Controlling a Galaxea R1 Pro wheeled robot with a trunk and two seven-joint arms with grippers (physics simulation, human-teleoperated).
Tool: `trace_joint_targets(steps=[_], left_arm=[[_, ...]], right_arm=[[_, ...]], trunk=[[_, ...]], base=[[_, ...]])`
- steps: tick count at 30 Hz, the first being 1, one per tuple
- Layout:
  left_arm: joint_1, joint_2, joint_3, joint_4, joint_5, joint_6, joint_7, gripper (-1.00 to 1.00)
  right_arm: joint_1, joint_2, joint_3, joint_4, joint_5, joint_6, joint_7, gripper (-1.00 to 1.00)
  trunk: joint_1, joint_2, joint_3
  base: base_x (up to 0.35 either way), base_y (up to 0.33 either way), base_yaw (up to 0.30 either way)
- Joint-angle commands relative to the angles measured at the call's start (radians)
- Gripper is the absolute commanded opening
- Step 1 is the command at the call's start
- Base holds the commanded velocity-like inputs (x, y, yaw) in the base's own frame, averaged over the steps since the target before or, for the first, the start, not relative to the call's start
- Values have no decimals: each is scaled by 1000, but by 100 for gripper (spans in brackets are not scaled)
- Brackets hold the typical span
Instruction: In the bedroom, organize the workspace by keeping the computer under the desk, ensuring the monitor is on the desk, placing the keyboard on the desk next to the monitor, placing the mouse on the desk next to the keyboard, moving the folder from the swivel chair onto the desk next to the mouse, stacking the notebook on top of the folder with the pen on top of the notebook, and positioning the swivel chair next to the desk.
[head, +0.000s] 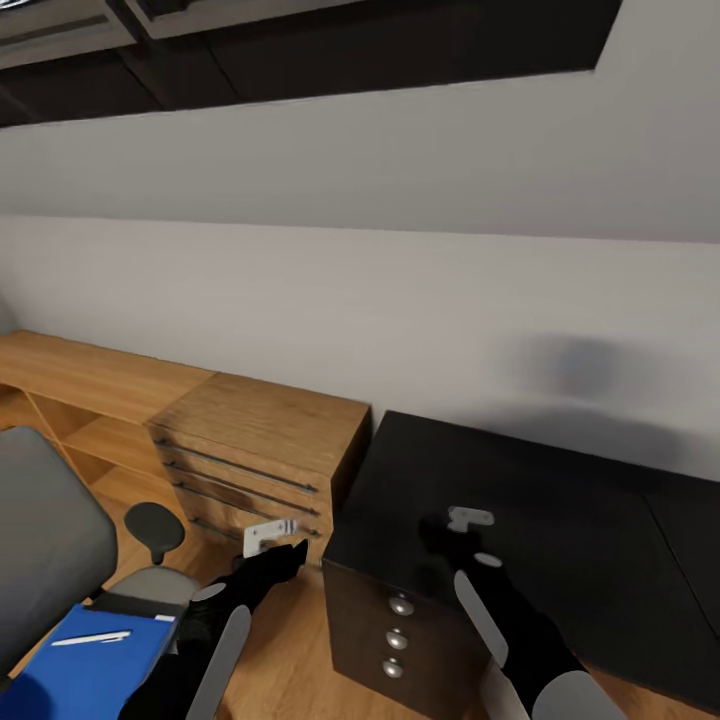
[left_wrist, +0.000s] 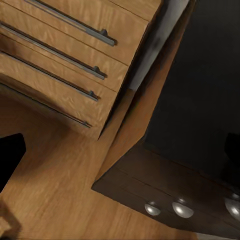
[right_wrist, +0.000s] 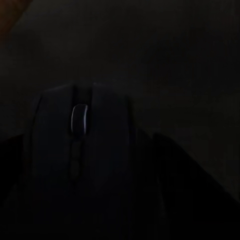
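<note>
Right wrist: mouse (right_wrist: 80, 150) seemingly between pincer fingers (right_wrist: 175, 175).

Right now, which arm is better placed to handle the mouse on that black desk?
Right. The right gripper is over the black desk, and the mouse sits right before its wrist camera. The left gripper hangs over the floor by the wooden drawers.

The head view is evenly and softly lit, with a blurred dark shadow on the pale wall (head: 590, 370) at right of centre. The render is slightly soft throughout. The left wrist view is warm and clear, and the metal knobs (left_wrist: 182, 208) carry small highlights. The right wrist view is very dim: the mouse (right_wrist: 80, 145) barely separates from the black counter (right_wrist: 165, 60).
</note>
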Motion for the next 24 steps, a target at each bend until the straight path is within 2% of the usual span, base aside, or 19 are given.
trace_joint_targets(steps=[1, 24], left_arm=[[-1, 0, -1, -1, 10, 3, 9, 100], [-1, 0, -1, 0, 10, 3, 9, 100]], right_arm=[[0, 0, 3, -2, -12, 3, -5, -100], [0, 2, 0, -1, -12, 3, -5, -100]], trunk=[[0, -1, -2], [0, -1, -22]], base=[[0, 0, 247], [0, 0, 239]])
